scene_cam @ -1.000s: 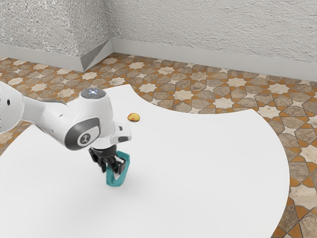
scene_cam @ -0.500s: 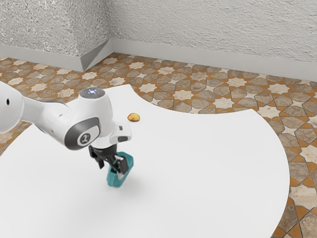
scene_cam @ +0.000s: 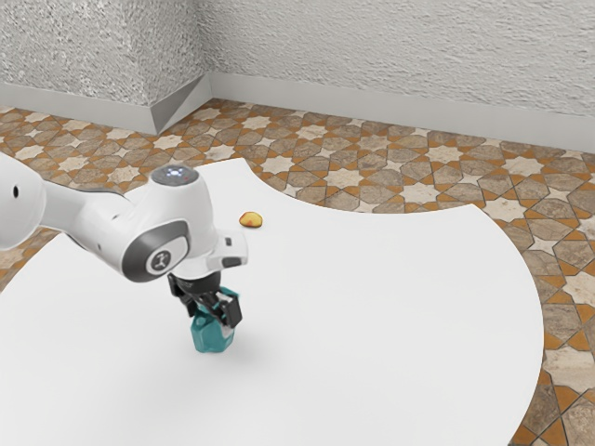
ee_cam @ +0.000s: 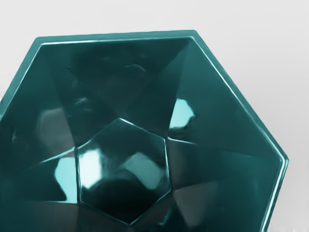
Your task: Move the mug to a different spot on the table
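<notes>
A teal faceted mug [scene_cam: 210, 336] stands on the white table [scene_cam: 372, 307], left of its middle in the exterior view. My black gripper [scene_cam: 213, 314] comes down on it from above and is shut on the mug's rim, with one finger [scene_cam: 229, 310] showing on the outside. From the wrist camera I look straight down into the mug [ee_cam: 125, 145]: a hexagonal rim and a shiny dark teal inside.
A small orange and yellow object [scene_cam: 250, 220] lies on the table behind the mug, near the far edge. The table spreads wide toward the exterior view's right. Patterned tile floor [scene_cam: 400, 167] surrounds it.
The mug, tilted and held a little higher before, has come upright and lower, shifting slightly toward the exterior view's left with my hand.
</notes>
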Motion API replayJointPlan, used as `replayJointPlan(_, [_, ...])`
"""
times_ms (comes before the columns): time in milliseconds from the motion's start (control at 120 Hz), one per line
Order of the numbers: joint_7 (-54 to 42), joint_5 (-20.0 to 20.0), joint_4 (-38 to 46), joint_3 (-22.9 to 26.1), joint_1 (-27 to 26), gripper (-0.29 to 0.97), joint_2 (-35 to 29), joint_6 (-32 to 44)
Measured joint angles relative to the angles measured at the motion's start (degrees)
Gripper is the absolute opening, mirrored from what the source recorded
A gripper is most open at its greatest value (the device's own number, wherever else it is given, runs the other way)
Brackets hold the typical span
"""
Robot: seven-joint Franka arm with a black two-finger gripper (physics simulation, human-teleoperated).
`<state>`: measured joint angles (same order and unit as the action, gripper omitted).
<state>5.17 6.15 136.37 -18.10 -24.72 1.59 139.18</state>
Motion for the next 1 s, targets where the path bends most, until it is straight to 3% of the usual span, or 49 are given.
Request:
replayJointPlan(500, [-0.72,0.0,0.27,-2.51,0.13,0.65,-0.88,-0.35])
replayJointPlan(733, [-1.5,0.28,0.02,-2.63,1.92,0.67,-4.61,-0.63])
replayJointPlan(833, [-1.9,2.24,-0.19,-2.64,0.63,0.67,-8.73,-1.22])
replayJointPlan(917, [-2.15,4.44,-1.56,-2.52,0.26,0.68,-12.25,-3.66])
replayJointPlan(1000, [-2.35,5.39,-8.95,-1.43,0.35,0.68,-14.09,-11.43])
